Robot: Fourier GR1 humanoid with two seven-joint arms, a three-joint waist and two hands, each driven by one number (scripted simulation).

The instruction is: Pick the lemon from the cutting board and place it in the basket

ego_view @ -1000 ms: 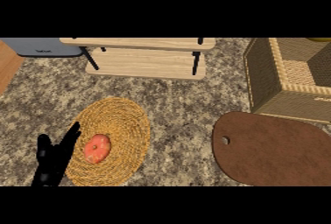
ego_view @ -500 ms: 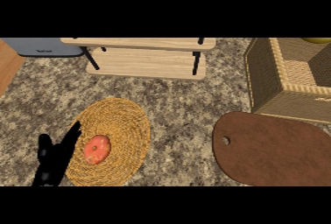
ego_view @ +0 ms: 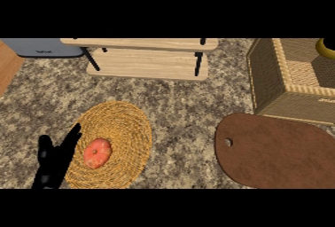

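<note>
Cut off by the view's right edge, within the open top of the tall woven wicker basket (ego_view: 281,84): a dark yellow rounded thing (ego_view: 325,48), only a curved sliver showing (too little to tell for sure that it is the lemon). Cannot tell whether resting inside or hanging over the basket's floor.

Just below the basket, a flat oval brown wooden cutting board (ego_view: 274,153) with a small hole near its left end, bare on top.

Well apart to the left, on the speckled grey-brown stone counter (ego_view: 189,106): a round woven straw mat (ego_view: 124,128), with an orange-red round fruit (ego_view: 97,153) lying on its left half.

At the top left, a grey box-like appliance (ego_view: 42,46) with a small line of writing on its front, too small to read. Beside it, a low two-tier shelf of pale wood (ego_view: 150,65) on thin black legs.

At the lower left, the black left hand (ego_view: 56,159): fingers straight and close together, pointing up, holding nothing, overlapping the mat's left rim and just beside the orange-red fruit without touching it. Only a black bit of the right hand in view, at the right edge against the yellow thing.
</note>
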